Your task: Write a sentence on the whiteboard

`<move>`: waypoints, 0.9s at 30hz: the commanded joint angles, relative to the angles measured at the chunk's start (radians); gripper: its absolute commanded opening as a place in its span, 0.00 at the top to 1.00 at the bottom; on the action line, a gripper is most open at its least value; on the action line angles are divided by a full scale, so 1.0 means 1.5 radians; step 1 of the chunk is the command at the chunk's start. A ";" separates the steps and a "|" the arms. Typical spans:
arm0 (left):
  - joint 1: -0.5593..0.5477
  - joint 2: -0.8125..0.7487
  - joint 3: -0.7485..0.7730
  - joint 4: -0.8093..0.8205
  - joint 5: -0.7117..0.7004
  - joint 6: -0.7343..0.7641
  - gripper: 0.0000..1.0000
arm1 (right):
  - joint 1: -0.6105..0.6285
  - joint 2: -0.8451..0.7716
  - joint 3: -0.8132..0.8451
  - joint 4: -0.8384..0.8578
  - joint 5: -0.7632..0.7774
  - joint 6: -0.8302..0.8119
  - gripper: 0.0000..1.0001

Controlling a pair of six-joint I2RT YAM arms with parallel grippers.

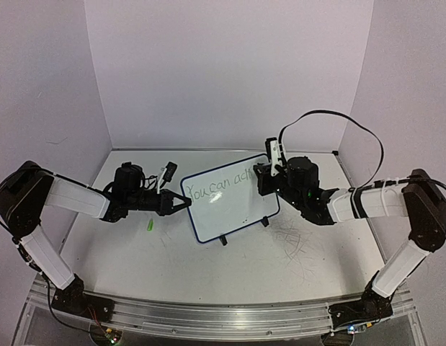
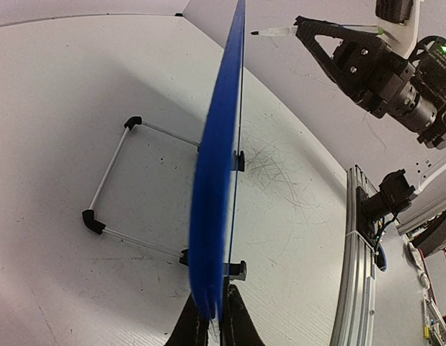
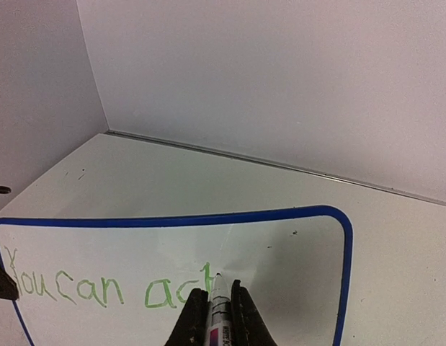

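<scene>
The whiteboard (image 1: 233,209) stands tilted on the table between the arms, white with a blue rim. My left gripper (image 1: 185,204) is shut on its left edge; in the left wrist view the board (image 2: 219,166) shows edge-on, pinched between the fingers (image 2: 237,324). Green writing, the sentence (image 3: 100,288), reads "You can act" on one line (image 1: 217,189). My right gripper (image 3: 217,303) is shut on a white marker (image 3: 221,313), whose tip touches the board right of the last letter. From above, the white camera mount sticks up behind the right gripper (image 1: 261,174).
A small green cap (image 1: 150,225) lies on the table below the left gripper. The board's wire stand with black feet (image 2: 94,221) reaches behind it. Grey scribble scratches (image 1: 291,238) mark the tabletop. A metal rail (image 1: 208,317) runs along the near edge, and walls close three sides.
</scene>
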 commanded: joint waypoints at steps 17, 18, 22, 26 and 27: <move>0.001 0.013 0.012 -0.042 -0.044 0.049 1.00 | -0.001 0.036 0.035 0.017 0.054 -0.006 1.00; 0.001 0.013 0.012 -0.042 -0.044 0.048 1.00 | -0.002 0.032 0.034 0.015 0.053 -0.006 1.00; 0.001 0.015 0.014 -0.042 -0.043 0.048 1.00 | -0.001 -0.006 0.012 0.014 0.036 -0.003 1.00; 0.001 0.014 0.013 -0.044 -0.043 0.047 1.00 | -0.003 -0.051 -0.019 0.015 0.030 0.012 1.00; 0.001 0.014 0.013 -0.043 -0.043 0.047 1.00 | -0.002 -0.056 -0.023 0.015 0.029 0.014 1.00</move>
